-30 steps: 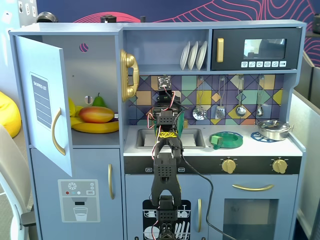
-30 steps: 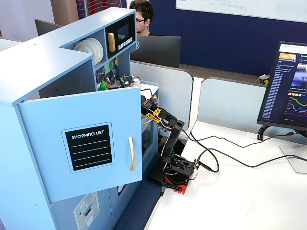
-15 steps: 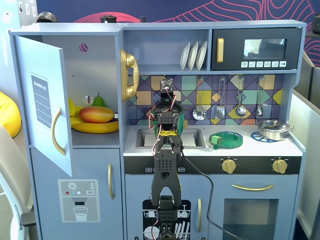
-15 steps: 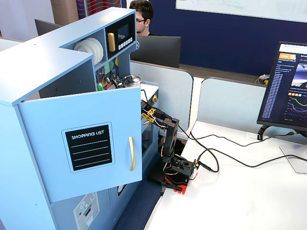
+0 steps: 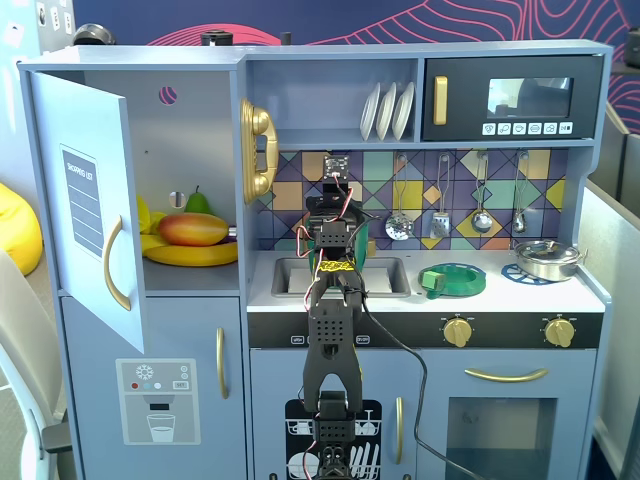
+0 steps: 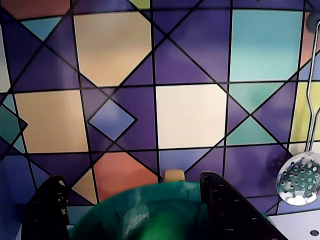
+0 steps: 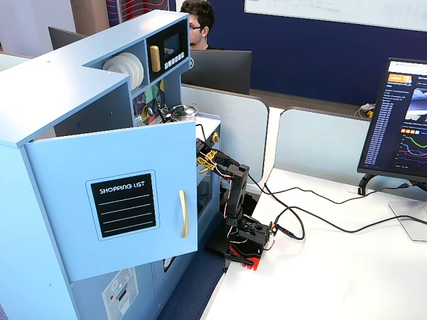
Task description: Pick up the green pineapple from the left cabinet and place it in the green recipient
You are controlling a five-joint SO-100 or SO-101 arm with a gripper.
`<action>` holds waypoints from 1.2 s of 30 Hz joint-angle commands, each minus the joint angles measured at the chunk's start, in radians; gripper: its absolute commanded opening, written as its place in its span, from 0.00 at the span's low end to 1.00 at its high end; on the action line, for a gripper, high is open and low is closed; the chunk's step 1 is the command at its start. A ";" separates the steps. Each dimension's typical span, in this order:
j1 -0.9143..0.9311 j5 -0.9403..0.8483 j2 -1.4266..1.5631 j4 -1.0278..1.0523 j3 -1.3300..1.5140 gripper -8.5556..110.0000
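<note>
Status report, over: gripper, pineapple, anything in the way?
Gripper open over green recipient. Bright green blur inside, likely the green pineapple. Skimmer hangs clear at wrist-view right.

Front fixed view facing the toy kitchen [image 5: 420, 300], side fixed view behind its open door [image 7: 127, 200], wrist view close on backsplash [image 6: 185, 115]

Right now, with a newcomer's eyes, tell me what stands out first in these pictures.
The pale blue-grey toy kitchen fills a fixed view, its left cabinet door with the gold handle swung open on an orange-red mango lying over yellow bananas. At centre, the black robot arm rises before the sink, reaching toward the colourful geometric tile backsplash. In the wrist view, a dark green round container sits between the tool's black fingers.
</note>
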 commanded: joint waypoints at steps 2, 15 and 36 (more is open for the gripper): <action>-0.035 -0.044 0.275 -0.074 0.215 0.29; 0.032 -0.067 1.117 0.017 1.095 0.28; 0.069 0.092 1.474 0.861 1.709 0.24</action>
